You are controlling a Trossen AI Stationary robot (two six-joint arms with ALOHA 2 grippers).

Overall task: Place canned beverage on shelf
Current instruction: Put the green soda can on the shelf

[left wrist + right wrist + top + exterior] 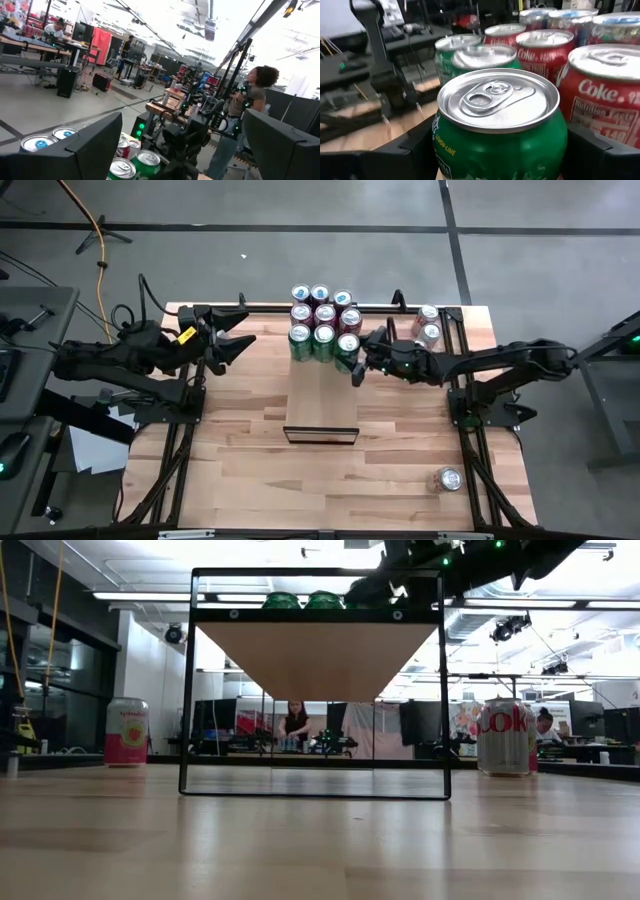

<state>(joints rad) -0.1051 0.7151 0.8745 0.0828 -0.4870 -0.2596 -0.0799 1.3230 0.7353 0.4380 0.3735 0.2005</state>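
The right gripper (352,363) has its jaws pinching a green can (501,131) at the right front corner of the block of cans (323,326) on the shelf (320,395). The left gripper (238,346) hovers just left of the shelf, jaws spread; another can (448,479) stands well off on the table (250,470)

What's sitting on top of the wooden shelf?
A block of nine cans stands at the far end of the shelf: green ones in front, red Coke cans behind. The right hand straddles the front green can. The cans' bases are hidden.
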